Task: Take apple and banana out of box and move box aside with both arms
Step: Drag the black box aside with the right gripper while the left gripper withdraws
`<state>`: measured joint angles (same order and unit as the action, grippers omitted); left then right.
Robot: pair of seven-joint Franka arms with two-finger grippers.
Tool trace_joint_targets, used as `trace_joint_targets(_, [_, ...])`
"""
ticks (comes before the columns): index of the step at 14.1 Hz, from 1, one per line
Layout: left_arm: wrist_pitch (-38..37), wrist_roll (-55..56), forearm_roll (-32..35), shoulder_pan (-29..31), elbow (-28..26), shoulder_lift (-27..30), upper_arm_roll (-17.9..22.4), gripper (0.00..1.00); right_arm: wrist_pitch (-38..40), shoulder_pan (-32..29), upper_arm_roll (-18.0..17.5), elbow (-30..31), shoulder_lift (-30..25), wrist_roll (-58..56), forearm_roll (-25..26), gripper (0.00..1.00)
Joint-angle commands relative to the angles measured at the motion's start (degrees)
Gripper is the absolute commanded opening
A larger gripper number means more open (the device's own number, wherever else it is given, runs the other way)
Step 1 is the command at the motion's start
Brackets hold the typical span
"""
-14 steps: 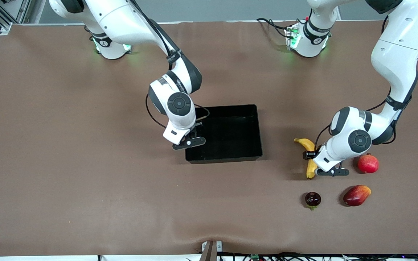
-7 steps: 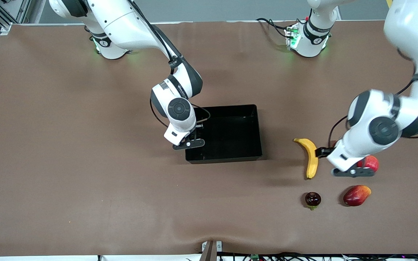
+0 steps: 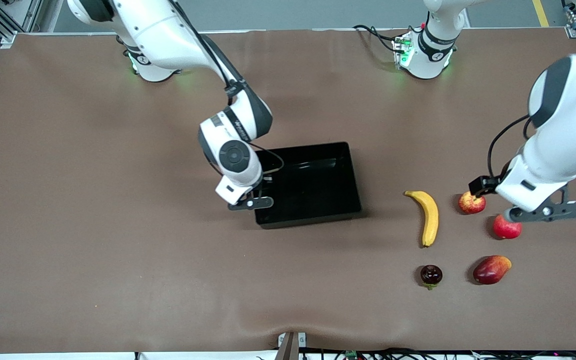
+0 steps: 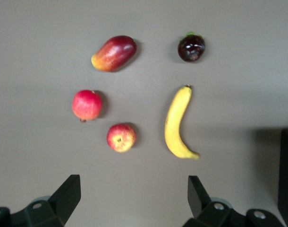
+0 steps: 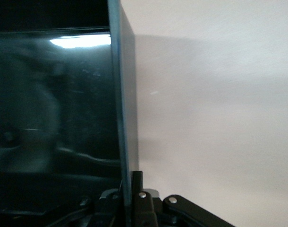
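Right gripper (image 3: 250, 202): jaws closed on the side wall of the box, at the wall nearest the right arm's end of the table; the right wrist view shows the thin wall edge pinched between the fingers (image 5: 136, 182).
Box (image 3: 340, 212): black, shallow, rectangular; sits on the table with its wall in the right gripper's grasp; its interior shows only a light reflection.
Left gripper (image 3: 548, 212): jaws spread wide, holding nothing; raised above the table over the fruit cluster, roughly above the pomegranate. In the left wrist view both fingers (image 4: 68, 191) stand well apart with bare table between them.
Banana (image 3: 430, 217): yellow, curved; lies flat on the table, toward the box from the left gripper, not touching any other fruit.
Apple (image 3: 471, 203): small, red-yellow; rests on the table just beside the left gripper's camera mount as seen from the front, between the banana and the pomegranate.
Pomegranate (image 3: 507, 227): all red; on the table below the left gripper, partly covered by it in the front view.
Mango (image 3: 491, 269): red-orange oval; on the table, nearer the front camera than the pomegranate.
Dark round fruit (image 3: 431, 275): deep maroon with a green stem; on the table, nearer the front camera than the banana's tip.
Table (image 3: 118, 250): brown covering.
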<state>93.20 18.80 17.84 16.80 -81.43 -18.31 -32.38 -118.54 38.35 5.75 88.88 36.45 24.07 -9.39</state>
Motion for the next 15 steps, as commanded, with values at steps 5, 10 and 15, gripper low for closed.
trace_joint_targets(5, [-8.0,-1.9,-7.4,1.7,0.0,10.8,0.0,1.00,5.4,-13.7,-0.5,4.9,-13.1,-11.6,-0.2,0.00])
trace_joint_targets(10, [-11.9,-4.6,-11.9,3.5,0.0,14.8,0.3,1.00,5.2,-29.6,-0.5,10.3,-16.1,-28.8,-0.1,0.00])
trace_joint_targets(15, [-13.6,-6.1,-13.0,5.2,0.0,16.5,0.5,1.00,4.8,-45.0,-0.5,10.0,-14.8,-44.7,1.4,0.00])
